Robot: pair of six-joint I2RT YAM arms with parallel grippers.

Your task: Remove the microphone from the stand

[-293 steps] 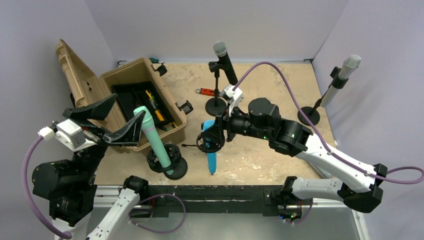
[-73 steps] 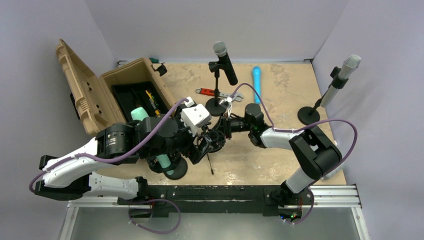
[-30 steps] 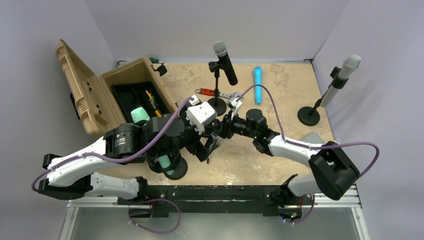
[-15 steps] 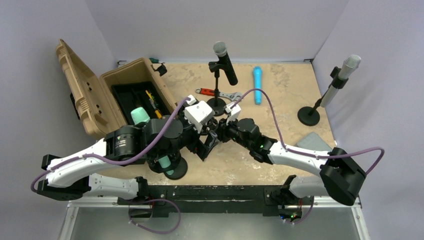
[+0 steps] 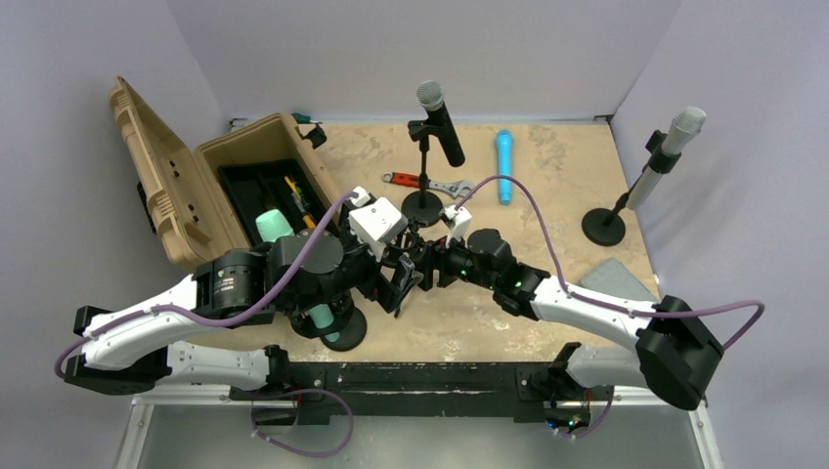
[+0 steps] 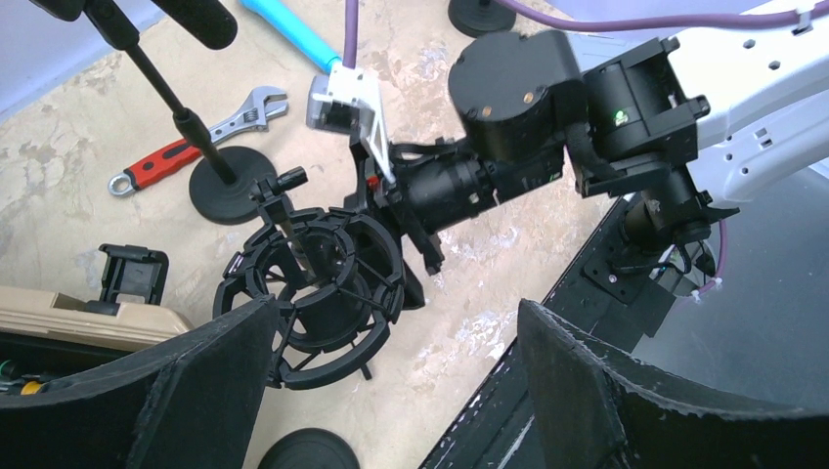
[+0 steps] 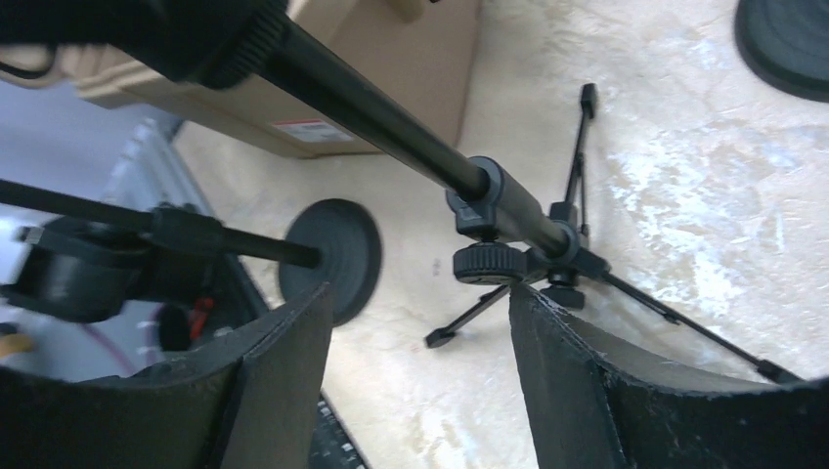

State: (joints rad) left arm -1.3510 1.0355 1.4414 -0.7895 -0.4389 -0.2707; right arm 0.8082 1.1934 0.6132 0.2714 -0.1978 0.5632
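Note:
A black tripod stand with an empty shock mount [image 5: 404, 277] [image 6: 313, 291] stands mid-table. Its pole [image 7: 391, 127] and knob [image 7: 487, 262] run just past my right gripper's tips. The right gripper [image 5: 427, 266] [image 7: 418, 293] is open beside the pole, gripping nothing. My left gripper [image 5: 394, 283] [image 6: 391, 315] hovers open over the shock mount. A blue microphone [image 5: 503, 166] [image 6: 293, 29] lies flat on the table at the back. A teal microphone [image 5: 277, 226] sits on its stand, mostly hidden under my left arm.
A black microphone [image 5: 442, 122] on a round-base stand [image 6: 223, 186] is behind the grippers, with a red-handled wrench [image 5: 422, 183] beside it. A white microphone [image 5: 670, 147] on a stand is at the right. An open tan case [image 5: 249, 186] is at the left.
My right gripper has opened and let go of the stand's pole, and its arm is lower than earlier. The stand, tilted a second ago, now rests on the table. The left gripper stays open.

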